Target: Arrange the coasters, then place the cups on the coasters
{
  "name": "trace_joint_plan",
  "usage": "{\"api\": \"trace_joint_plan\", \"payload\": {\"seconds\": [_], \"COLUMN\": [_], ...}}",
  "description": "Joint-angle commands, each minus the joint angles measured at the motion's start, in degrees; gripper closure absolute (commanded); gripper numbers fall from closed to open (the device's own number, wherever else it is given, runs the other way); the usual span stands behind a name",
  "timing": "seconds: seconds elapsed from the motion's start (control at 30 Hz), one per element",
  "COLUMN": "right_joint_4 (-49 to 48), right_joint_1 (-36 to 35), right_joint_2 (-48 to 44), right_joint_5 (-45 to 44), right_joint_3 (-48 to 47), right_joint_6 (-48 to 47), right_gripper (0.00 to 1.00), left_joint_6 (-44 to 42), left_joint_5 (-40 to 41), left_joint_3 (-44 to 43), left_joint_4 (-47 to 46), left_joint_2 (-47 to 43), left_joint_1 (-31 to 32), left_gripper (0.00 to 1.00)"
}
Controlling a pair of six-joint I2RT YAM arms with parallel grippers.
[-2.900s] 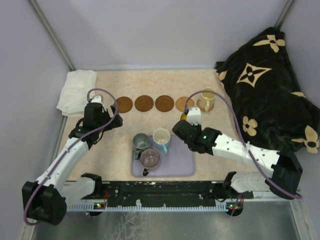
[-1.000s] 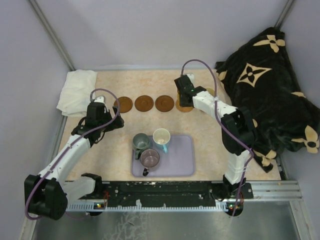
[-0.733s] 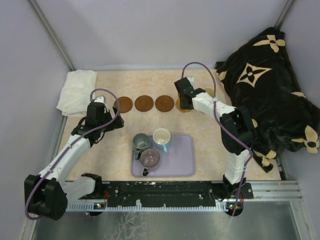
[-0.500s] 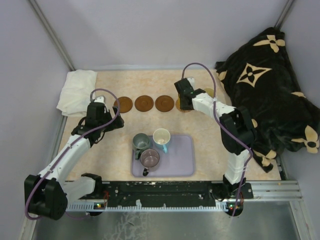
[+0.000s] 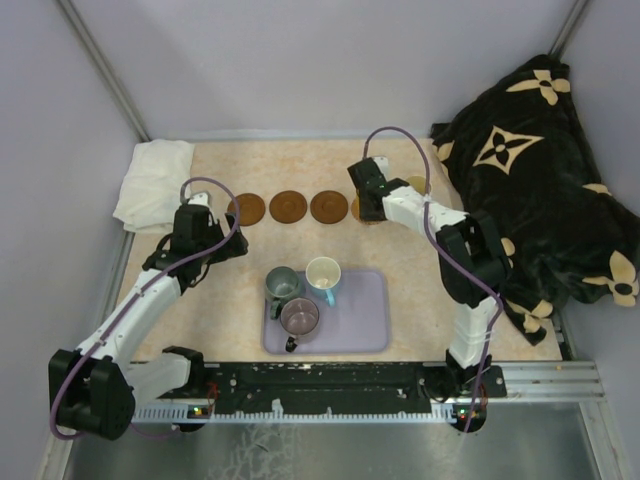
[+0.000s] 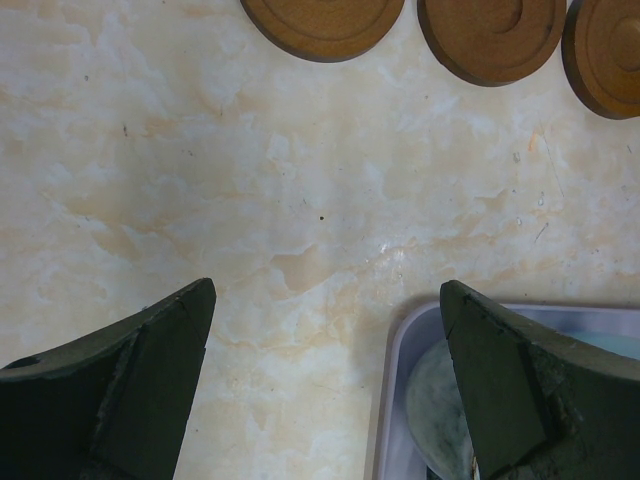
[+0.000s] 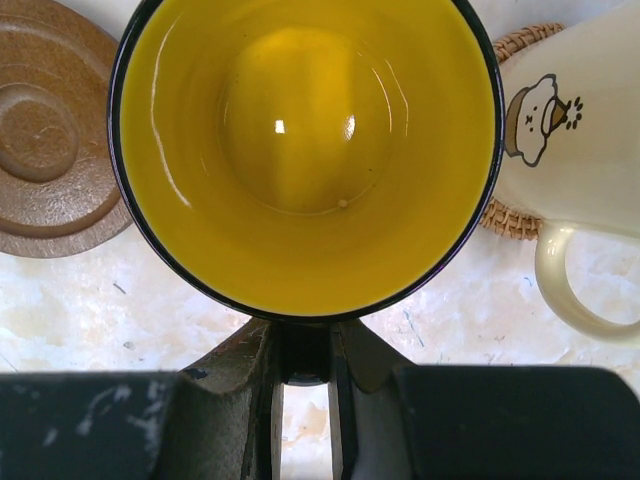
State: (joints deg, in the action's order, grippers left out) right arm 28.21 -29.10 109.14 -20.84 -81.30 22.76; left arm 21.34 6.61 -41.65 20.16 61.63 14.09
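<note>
Right gripper [image 7: 303,365]: clamped on yellow cup [image 7: 305,150] handle, cream cup [image 7: 590,130] at 3 o'clock. Left gripper [image 6: 325,320]: spread wide, holding nothing.

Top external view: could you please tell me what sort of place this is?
Likely a robot test cell: plain walls enclose a marble-look table, left arm and right arm are mounted at its near edge, mugs sit on a lavender tray.

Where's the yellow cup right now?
In the right wrist view, the yellow cup is held by the right gripper, between a brown coaster and the cream mug.
</note>
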Motion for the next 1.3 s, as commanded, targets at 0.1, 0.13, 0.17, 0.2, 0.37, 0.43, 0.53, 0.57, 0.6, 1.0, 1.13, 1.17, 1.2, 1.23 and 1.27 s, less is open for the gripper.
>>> {"api": "trace_joint_plan", "payload": {"seconds": [0.1, 0.13, 0.17, 0.2, 0.37, 0.43, 0.53, 0.57, 0.6, 1.0, 1.13, 1.17, 1.2, 1.23, 1.27], "right_joint_4": [-6.2, -6.5, -6.7, -6.9, -7.1, -7.0, -6.6, -6.6, -6.6, -6.7, -6.4, -6.5, -6.4, -6.3, -6.1], "right_joint_1": [0.2, 0.3, 0.3, 0.3, 0.2, 0.1, -0.1, -0.3, -0.4, -0.6, -0.8, -0.9, -1.1, -1.2, -1.3], "right_joint_2": [-0.1, -0.1, 0.0, 0.0, 0.3, 0.5, 0.5, 0.5, 0.5, 0.9, 0.5, 0.4, 0.2, 0.2, 0.1], "right_joint_5": [-2.8, -2.8, -2.8, -2.8, -2.7, -2.6, -2.7, -2.9, -3.0, -2.6, -2.3, -2.3, -2.3, -2.4, -2.6], "right_joint_3": [-0.5, -0.4, -0.3, -0.3, -0.3, -0.3, -0.2, 0.0, 0.1, 1.3, 1.6, 1.8, 1.9, 1.9, 1.8], "right_joint_6": [0.8, 0.9, 0.9, 1.0, 1.0, 1.1, 1.2, 1.3, 1.3, 2.0, 2.4, 2.4, 2.3, 2.3, 2.2], "right_gripper": [1.0, 1.0, 1.0, 1.0, 1.0, 1.0, 1.0, 1.0, 1.0, 1.0, 0.99, 0.92, 0.85, 0.81, 0.77], "left_joint_6": [-0.5, -0.5, -0.5, -0.5, -0.4, -0.5, -0.5, -0.5, -0.4, -0.5, -0.4, -0.4, -0.4, -0.4, -0.4], "left_joint_5": [-0.3, -0.4, -0.4, -0.4, -0.3, -0.3, -0.2, -0.2, -0.1, -0.3, -0.2, -0.2, -0.3, -0.4, -0.5], "left_joint_3": [-1.6, -1.7, -1.7, -1.6, -1.6, -1.5, -1.7, -1.6, -1.7, -1.6, -1.5, -1.6, -1.5, -1.6, -1.7], "left_joint_4": [0.1, 0.1, 0.1, 0.1, 0.1, 0.1, 0.1, 0.1, 0.1, 0.1, 0.1, 0.0, 0.0, -0.1, 0.0], "left_joint_2": [-0.1, -0.1, -0.1, -0.1, -0.1, -0.1, -0.1, -0.1, -0.1, -0.2, -0.2, -0.1, -0.1, 0.0, 0.0], "left_joint_1": [-0.2, -0.1, -0.1, -0.1, -0.1, -0.1, -0.1, -0.1, -0.1, -0.1, -0.1, -0.1, -0.1, -0.1, -0.1], "left_gripper": [0.01, 0.01, 0.01, 0.01, 0.01, 0.01, 0.01, 0.01, 0.01, 0.01, 0.01, 0.01, 0.01, 0.01, 0.01]}}
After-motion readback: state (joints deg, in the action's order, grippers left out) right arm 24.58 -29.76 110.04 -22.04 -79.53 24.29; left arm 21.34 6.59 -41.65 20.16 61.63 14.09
